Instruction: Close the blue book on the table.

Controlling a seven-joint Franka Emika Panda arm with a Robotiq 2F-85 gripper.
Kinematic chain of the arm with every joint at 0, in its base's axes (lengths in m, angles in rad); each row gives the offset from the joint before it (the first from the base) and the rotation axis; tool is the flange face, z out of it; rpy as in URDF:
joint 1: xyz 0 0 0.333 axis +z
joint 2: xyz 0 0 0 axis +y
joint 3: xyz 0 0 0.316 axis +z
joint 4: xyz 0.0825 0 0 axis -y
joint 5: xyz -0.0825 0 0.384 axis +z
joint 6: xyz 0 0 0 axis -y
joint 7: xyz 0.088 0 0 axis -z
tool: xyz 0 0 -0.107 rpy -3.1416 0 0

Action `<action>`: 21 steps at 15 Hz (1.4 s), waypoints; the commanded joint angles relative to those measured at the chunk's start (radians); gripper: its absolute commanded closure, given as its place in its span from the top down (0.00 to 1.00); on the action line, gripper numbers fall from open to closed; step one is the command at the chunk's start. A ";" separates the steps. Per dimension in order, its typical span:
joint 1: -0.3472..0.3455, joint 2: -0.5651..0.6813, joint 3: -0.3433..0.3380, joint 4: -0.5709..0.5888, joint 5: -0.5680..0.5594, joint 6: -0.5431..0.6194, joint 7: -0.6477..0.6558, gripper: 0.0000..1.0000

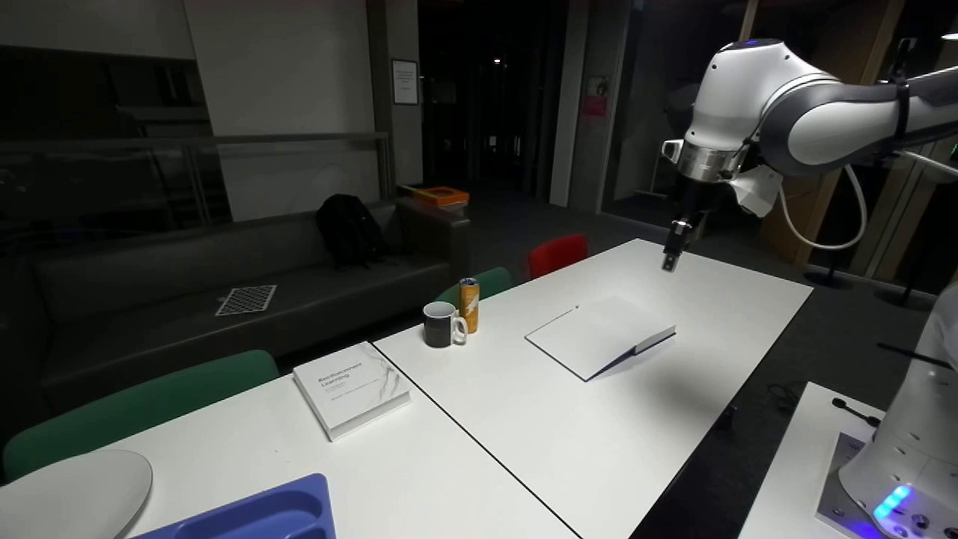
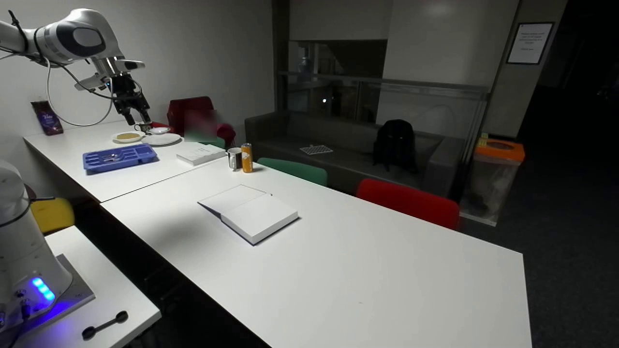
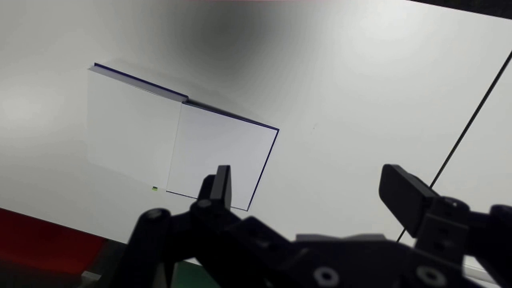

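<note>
The blue book (image 1: pixel 591 333) lies open on the white table (image 1: pixel 509 427), its pages facing up and a thin dark blue edge showing. Its thick page block (image 2: pixel 261 217) rests on the tabletop. The thin cover half (image 3: pixel 224 152), on the side toward the mug, sits slightly raised, with a shadow under its edge. High above the table and clear of the book hangs my gripper (image 2: pixel 139 121), its fingers wide apart with nothing between them. In the wrist view, one finger (image 3: pixel 222 186) overlaps the cover half in the picture.
A mug (image 1: pixel 438 326) and an orange can (image 1: pixel 469 305) stand by the far edge. Past the dark seam lie a thick white book (image 1: pixel 352 385) and a blue tray (image 2: pixel 118 157), with plates (image 2: pixel 162 140) beyond. Green and red chairs (image 2: pixel 408 203) line the far side.
</note>
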 commanded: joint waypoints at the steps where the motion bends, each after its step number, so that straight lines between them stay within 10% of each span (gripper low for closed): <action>1: 0.034 0.005 -0.031 -0.007 -0.024 0.007 -0.044 1.00; 15: 0.076 0.237 -0.192 -0.119 -0.042 0.355 -0.514 1.00; 21: 0.052 0.416 -0.240 -0.083 0.017 0.325 -0.592 1.00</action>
